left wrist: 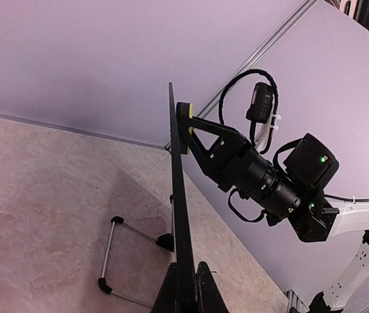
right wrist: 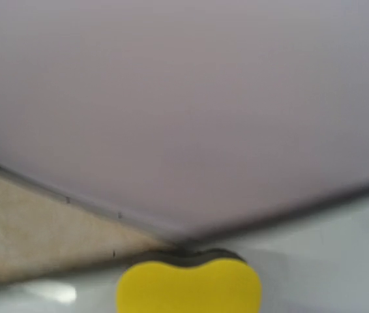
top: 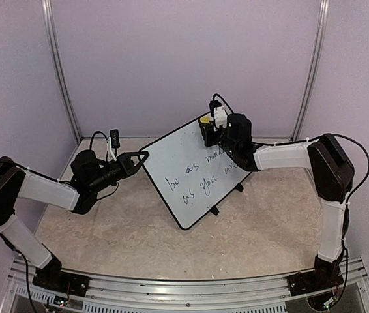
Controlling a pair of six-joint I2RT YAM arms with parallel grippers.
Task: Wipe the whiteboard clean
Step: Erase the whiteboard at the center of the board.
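The whiteboard (top: 177,154) stands tilted on its wire stand (left wrist: 109,251) in the middle of the table, with dark handwriting (top: 197,179) across its lower half. My left gripper (top: 143,156) is shut on the board's left edge. In the left wrist view the board (left wrist: 179,215) is edge-on between my fingers (left wrist: 165,295). My right gripper (top: 206,128) holds a yellow sponge (top: 205,120) at the board's top corner. The sponge (right wrist: 189,287) fills the bottom of the right wrist view, against the white surface (right wrist: 341,261); the right fingers are hidden there.
Purple walls with metal poles (top: 60,72) close in the back and sides. The beige tabletop (top: 119,235) lies around the board. An aluminium rail (top: 171,293) runs along the near edge. The right arm (left wrist: 282,189) is close to the right of the board in the left wrist view.
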